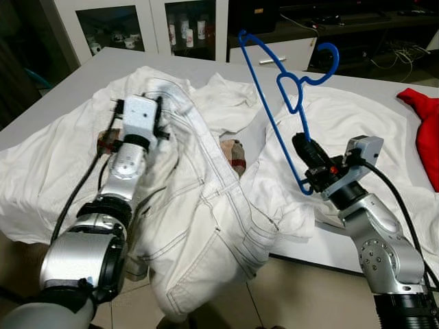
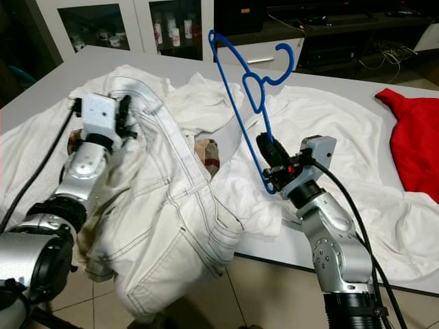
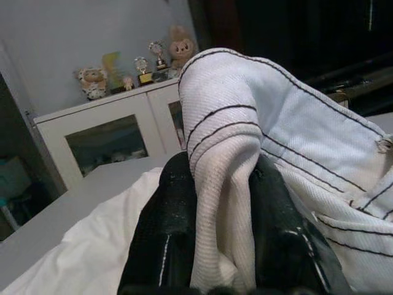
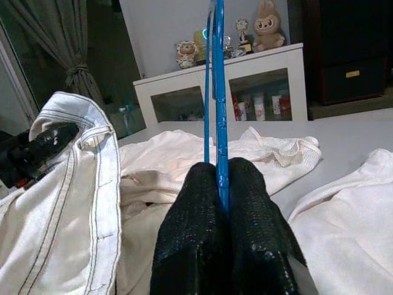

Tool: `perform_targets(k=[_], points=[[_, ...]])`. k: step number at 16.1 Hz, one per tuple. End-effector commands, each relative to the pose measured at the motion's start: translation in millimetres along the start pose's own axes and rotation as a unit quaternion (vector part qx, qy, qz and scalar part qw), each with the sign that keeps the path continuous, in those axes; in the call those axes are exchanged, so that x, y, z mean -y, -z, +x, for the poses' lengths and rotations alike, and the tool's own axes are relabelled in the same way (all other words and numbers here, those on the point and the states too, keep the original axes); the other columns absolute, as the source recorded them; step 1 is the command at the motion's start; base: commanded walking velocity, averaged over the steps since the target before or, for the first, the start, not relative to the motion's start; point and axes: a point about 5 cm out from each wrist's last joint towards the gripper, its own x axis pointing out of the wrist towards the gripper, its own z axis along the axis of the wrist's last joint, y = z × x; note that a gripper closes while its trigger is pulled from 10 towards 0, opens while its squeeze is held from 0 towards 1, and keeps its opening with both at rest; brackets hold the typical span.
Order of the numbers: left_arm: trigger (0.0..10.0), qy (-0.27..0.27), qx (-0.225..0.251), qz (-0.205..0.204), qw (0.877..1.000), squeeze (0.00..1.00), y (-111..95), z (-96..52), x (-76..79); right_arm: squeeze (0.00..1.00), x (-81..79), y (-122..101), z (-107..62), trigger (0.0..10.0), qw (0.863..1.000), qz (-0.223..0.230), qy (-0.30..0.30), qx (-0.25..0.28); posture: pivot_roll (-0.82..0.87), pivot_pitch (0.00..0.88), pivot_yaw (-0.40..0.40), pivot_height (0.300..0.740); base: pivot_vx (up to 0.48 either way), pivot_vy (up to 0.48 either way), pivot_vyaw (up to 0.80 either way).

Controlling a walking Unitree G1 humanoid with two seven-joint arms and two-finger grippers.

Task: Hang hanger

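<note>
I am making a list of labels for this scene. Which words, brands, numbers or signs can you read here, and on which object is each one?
None can be read.
Bottles in the cabinet: labels too small and blurred.
Trophies on the cabinet: no text can be made out.
Blue hanger, white trousers, red cloth: no print visible.

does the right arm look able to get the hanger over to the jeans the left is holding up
Probably yes. The right gripper is shut on the blue hanger, held upright above the table, and open air lies between it and the white jeans pinched by the left gripper.
</note>
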Motion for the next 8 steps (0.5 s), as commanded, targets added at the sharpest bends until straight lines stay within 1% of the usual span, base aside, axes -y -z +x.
perform_targets(k=[1, 2, 3, 4, 6, 7, 8], points=[[10.0, -0.006, -0.011, 0.002, 1.0, 0.0, 6.2, -4.1, -4.6, 0.0, -3.0, -3.2, -0.2, 10.0, 1.0, 0.004, -0.004, 0.006, 0.01, 0.009, 0.021, 0.74, 0.0, 0.0, 0.0], [10.0, -0.006, -0.016, 0.005, 1.0, 0.0, 8.9, -6.0, -4.6, 0.0, -5.4, -3.1, -0.3, 10.0, 1.0, 0.011, -0.012, 0.005, 0.02, 0.01, 0.022, 0.74, 0.0, 0.0, 0.0], [10.0, -0.001, -0.027, 0.012, 1.0, 0.0, 13.9, -8.9, -2.8, 0.0, -15.6, -2.0, -2.8, 10.0, 0.998, 0.029, -0.063, -0.008, 0.02, 0.01, 0.02, 0.74, 0.0, 0.0, 0.0], [10.0, 0.003, -0.032, 0.016, 0.999, 0.0, 15.5, -9.7, -1.9, 0.0, -18.9, -1.3, -4.0, 10.0, 0.996, 0.034, -0.081, -0.014, 0.02, 0.01, 0.02, 0.74, 0.0, 0.0, 0.0], [10.0, 0.021, -0.042, 0.021, 0.999, 0.0, 19.8, -12.1, 2.9, 0.0, -28.3, 2.8, -12.2, 10.0, 0.987, 0.036, -0.146, -0.049, 0.02, 0.01, 0.018, 0.74, 0.0, 0.0, 0.0], [10.0, 0.029, -0.048, 0.022, 0.998, 0.07, 21.4, -12.5, 5.8, 0.0, -27.3, 3.8, -17.9, 10.0, 0.984, 0.02, -0.167, -0.066, 0.03, 0.01, 0.017, 0.74, 0.0, 0.0, 0.0], [10.0, 0.033, -0.052, 0.024, 0.998, 0.08, 22.0, -12.5, 7.7, 0.0, -21.6, 3.0, -23.6, 10.0, 0.981, -0.002, -0.177, -0.085, 0.03, 0.01, 0.016, 0.74, 0.0, 0.0, 0.0]])
